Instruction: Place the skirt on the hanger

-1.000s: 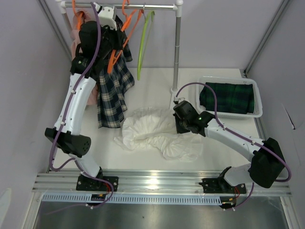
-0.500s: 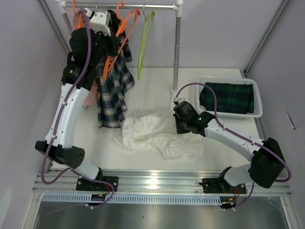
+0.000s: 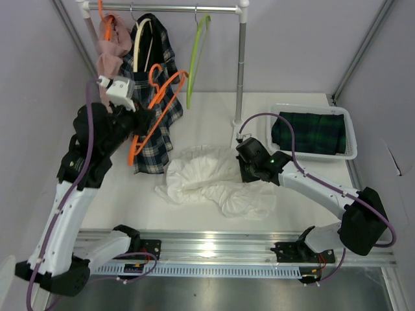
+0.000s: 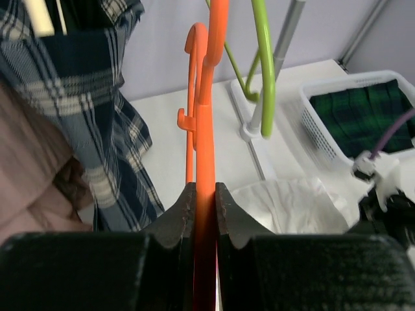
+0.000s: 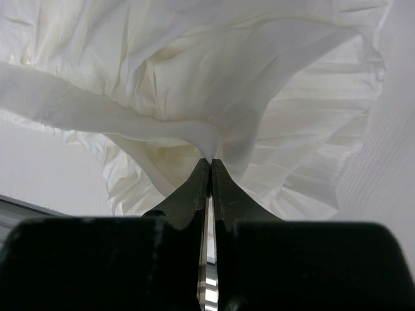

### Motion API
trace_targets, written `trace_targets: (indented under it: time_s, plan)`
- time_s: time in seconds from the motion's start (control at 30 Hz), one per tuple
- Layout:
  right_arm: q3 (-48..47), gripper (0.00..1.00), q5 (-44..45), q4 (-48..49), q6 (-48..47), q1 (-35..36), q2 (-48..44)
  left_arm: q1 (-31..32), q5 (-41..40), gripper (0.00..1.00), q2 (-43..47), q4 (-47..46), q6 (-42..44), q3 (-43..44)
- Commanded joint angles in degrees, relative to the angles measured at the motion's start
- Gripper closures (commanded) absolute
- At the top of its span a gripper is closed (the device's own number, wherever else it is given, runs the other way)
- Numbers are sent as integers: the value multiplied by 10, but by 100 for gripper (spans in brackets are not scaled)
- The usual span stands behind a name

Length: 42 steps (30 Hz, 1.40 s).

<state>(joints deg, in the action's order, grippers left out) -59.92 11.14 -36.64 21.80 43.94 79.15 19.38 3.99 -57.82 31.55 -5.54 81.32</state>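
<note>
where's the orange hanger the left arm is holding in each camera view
top external: left of centre, the orange hanger in front of the plaid skirt, held by the left gripper.
left wrist: centre, rising from between the shut jaws.
right wrist: not in it.
shared landmark: the white skirt, visible in all three views.

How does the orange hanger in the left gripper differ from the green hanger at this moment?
The orange hanger is off the rail, clamped between the fingers of the left gripper; the green hanger hangs from the rail. The orange hanger is held at a slant, while the green hanger hangs freely. Both carry no clothes.
</note>
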Motion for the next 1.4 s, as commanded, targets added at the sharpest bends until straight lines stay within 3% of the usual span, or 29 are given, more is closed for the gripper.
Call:
trace_targets:
  time_s: [0.0,0.3,0.63,0.83,1.37]
  plan:
    - [-27,95,9,-11,-15,-4,-12,4,26,100,46,51,-15,-34]
    - [-41,96,4,-22,-23,-11,-15,9,155,100,156,191,10,-133]
    - [-66,98,-4,-25,-28,-19,-7,40,337,100,233,193,-14,-214]
    - [-77,98,-9,-31,-25,-17,-8,49,363,100,231,152,-30,-233]
    - [-70,99,-5,-53,-22,3,-40,95,285,100,196,74,-59,-258]
